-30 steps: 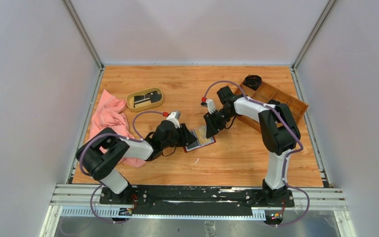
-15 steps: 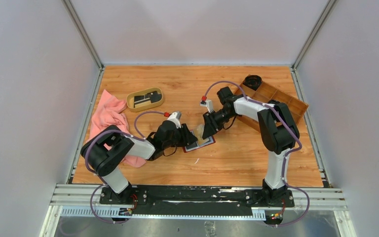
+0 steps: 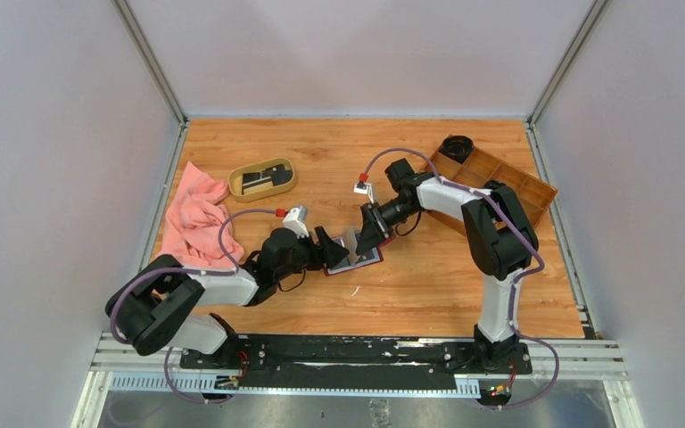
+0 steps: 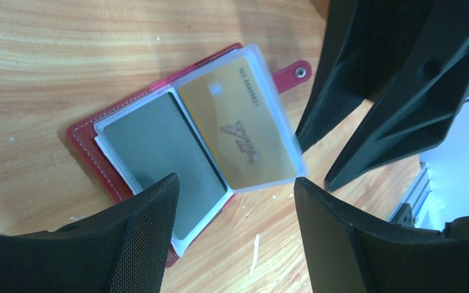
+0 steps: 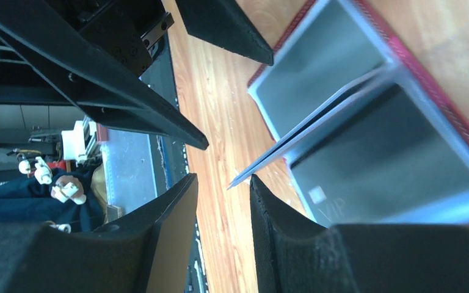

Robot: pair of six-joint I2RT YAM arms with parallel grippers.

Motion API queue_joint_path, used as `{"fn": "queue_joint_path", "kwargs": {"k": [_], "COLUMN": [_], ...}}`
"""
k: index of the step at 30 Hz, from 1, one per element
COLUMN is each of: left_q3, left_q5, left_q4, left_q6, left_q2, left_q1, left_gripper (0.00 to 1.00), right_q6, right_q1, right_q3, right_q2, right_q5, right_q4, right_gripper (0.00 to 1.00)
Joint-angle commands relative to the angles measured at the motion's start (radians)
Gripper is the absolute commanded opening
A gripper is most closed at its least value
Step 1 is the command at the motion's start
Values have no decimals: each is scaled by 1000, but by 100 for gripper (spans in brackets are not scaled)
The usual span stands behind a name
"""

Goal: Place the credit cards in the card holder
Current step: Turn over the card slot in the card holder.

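The dark red card holder [image 3: 357,259] lies open on the table between my grippers. In the left wrist view it [image 4: 85,137] shows a grey card [image 4: 159,143] in one pocket and a gold card [image 4: 244,131] in a clear sleeve that stands raised. My left gripper [image 3: 328,251] is open and empty just left of it, jaws wide [image 4: 235,179]. My right gripper [image 3: 363,242] is at the raised sleeve [image 5: 317,119]. Its jaws [image 5: 221,183] are narrowly open, with the sleeve's corner at their mouth. Black credit cards [image 3: 263,178] lie in the oval tan dish.
The oval tan dish [image 3: 235,183] stands at the back left. A pink cloth [image 3: 194,223] lies by the left edge. A brown wooden compartment tray [image 3: 535,192] with a black round object [image 3: 456,145] at its far end sits at the back right.
My left arm has drawn back slightly to the left and its gripper has opened wider at the holder. My right gripper has shifted left, and the holder with its sleeve has moved left with it.
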State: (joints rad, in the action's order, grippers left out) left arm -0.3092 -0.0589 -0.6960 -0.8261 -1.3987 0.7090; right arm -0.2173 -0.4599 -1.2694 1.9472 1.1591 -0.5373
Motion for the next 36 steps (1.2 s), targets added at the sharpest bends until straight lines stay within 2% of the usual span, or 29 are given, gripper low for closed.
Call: {"fn": "queue_joint_path", "kwargs": {"k": [1,6,12,18,22,29,36], "left_q3": [29,74,128,126,93,-3,-45], "left_q5": [43,99,179,130,73,-55,-49], "left_q4": [-7,-7,54,62,61,54,38], "left_q6": [-15,-17,27,56,60,64,81], "left_q2": [67,137,276,327,292,133,-24], "left_q1": [-9,-14,-17,-17,-17,-17,-17], "left_gripper": [73,73,71,71,72,70,65], "right_q6": [38,52,8,-109,-107,-55,-7], "right_q1": [-78,-133,-122,-86,-61,-38,-19], "right_q3": [-22,-21,-15,-17,-4,-10,-10], "right_q2": [14,20,-30,-120,-133,-64,-27], "right_q5": [30,-14,-61,-284,-415,-470,-495], "right_q4": [23,49,45,-18,-13,-2,11], "right_gripper": [41,41,41,41,42,45,48]}}
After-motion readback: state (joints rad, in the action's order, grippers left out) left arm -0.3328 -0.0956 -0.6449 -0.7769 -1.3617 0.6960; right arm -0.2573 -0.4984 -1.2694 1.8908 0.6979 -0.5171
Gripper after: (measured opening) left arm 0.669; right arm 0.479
